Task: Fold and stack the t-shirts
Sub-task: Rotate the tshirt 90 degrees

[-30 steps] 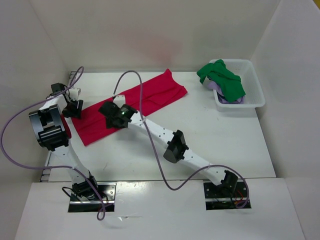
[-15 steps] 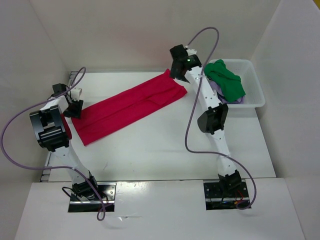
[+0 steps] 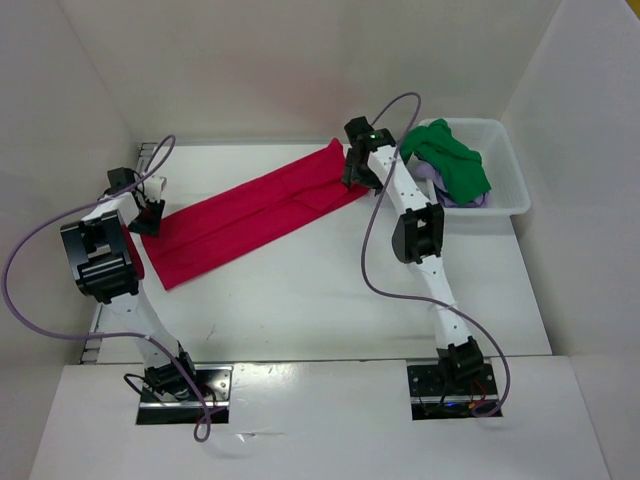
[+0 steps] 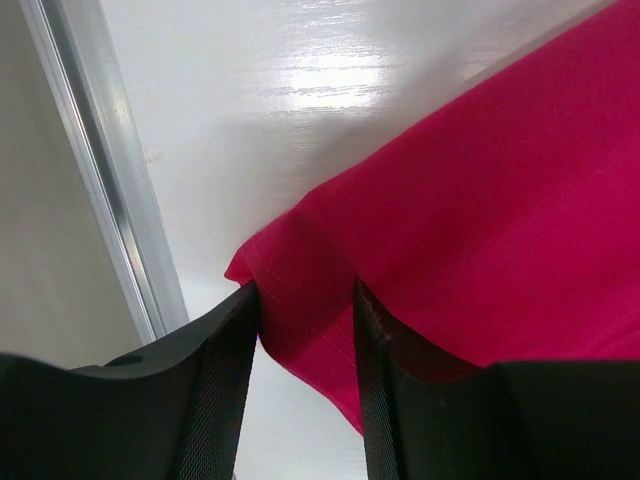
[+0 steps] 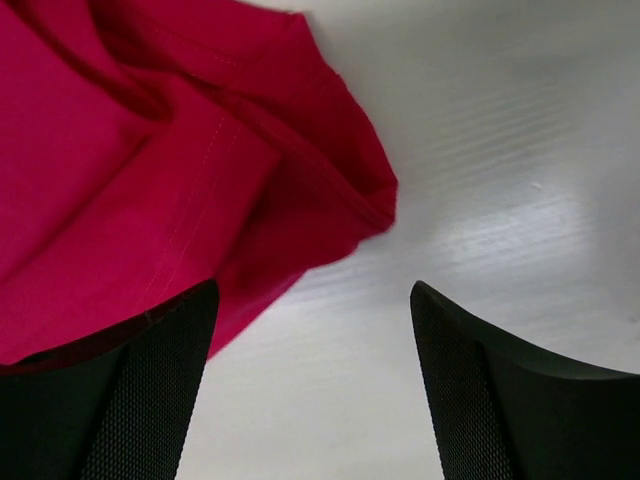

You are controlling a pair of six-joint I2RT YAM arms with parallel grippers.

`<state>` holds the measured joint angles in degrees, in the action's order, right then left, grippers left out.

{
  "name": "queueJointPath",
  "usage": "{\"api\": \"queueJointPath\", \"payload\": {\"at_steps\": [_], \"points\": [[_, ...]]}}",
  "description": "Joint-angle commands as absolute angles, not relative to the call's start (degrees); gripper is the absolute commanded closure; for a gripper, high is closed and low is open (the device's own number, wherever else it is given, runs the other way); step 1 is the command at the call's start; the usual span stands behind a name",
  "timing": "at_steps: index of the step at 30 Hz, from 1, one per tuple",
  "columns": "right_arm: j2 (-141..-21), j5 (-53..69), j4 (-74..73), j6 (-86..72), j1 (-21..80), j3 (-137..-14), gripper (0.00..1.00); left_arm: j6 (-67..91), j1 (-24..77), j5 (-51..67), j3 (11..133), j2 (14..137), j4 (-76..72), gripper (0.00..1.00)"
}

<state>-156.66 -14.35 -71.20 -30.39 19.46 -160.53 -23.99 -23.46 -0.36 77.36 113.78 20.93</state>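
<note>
**Desk:** Where are your hands?

**Me:** My left hand stands narrow, with the corner hem of the red t-shirt between its fingers. I cannot tell whether it has actually pinched the cloth. My right hand is wide with nothing in it, and it hovers just above the shirt's opposite corner.

**Desk:** And the shirt itself?

**Me:** Seen from overhead, it lies as a long band on the tabletop, running from about 9 o'clock up toward 12 o'clock. My left hand is at its 8 o'clock end and my right at its 2 o'clock end. The green t-shirt is heaped over the purple t-shirt in the white basket at 2 o'clock, near my right arm.

**Desk:** How will it handle?

**Me:** I judge it to be light, thin and limp. It will sag between my two hands and crease wherever it bunches. A shallow pinch could let it slip, so I'd bite deep on the stitched hems at the corners and catch every layer. The tabletop looks glossy, so I expect the cloth to slide easily when dragged.

**Desk:** Any brands or writing?

**Me:** None I can read. I see no print or tag on the shirts, the basket or my hands
</note>
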Motion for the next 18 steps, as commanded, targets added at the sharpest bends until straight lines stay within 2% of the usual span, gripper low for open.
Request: {"api": "queueJointPath", "payload": {"at_steps": [1,4,5,7,8,10,15,18], "points": [[-160.04,-12.48,-71.02,-30.15,19.42,-163.65,0.18,-25.93,-24.35,-4.04,72.87,117.77,23.2,0.51],[-161.36,-10.73,-71.02,-30.15,18.81,-164.18,0.28,-26.54,-23.82,-3.52,72.25,116.72,23.82,0.51],[-161.37,-9.68,-70.49,-29.62,18.11,-164.18,0.43,-26.54,-23.3,-3.52,71.64,116.2,24.51,0.51],[-162.85,-8.62,-69.97,-29.62,17.49,-165.23,0.66,-27.77,-23.29,-2.91,69.98,114.62,25.04,0.53],[-163.38,-7.48,-69.96,-29.01,16.79,-165.84,0.86,-28.3,-22.59,-2.9,69.18,114.09,25.66,0.53],[-165.22,-7.47,-69.43,-28.48,16.17,-168.91,1.0,-29.7,-20.57,-5.61,65.59,111.99,24.79,0.53],[-169.44,-7.47,-67.41,-27.86,14.5,-177.26,1.0,-37.25,-13.73,-10.89,57.84,104.61,22.68,0.53],[-171.73,-6.77,-65.57,-26.11,13.71,-179.38,1.0,-40.17,-8.03,-9.5,55.82,102.49,26.71,0.54]]}}
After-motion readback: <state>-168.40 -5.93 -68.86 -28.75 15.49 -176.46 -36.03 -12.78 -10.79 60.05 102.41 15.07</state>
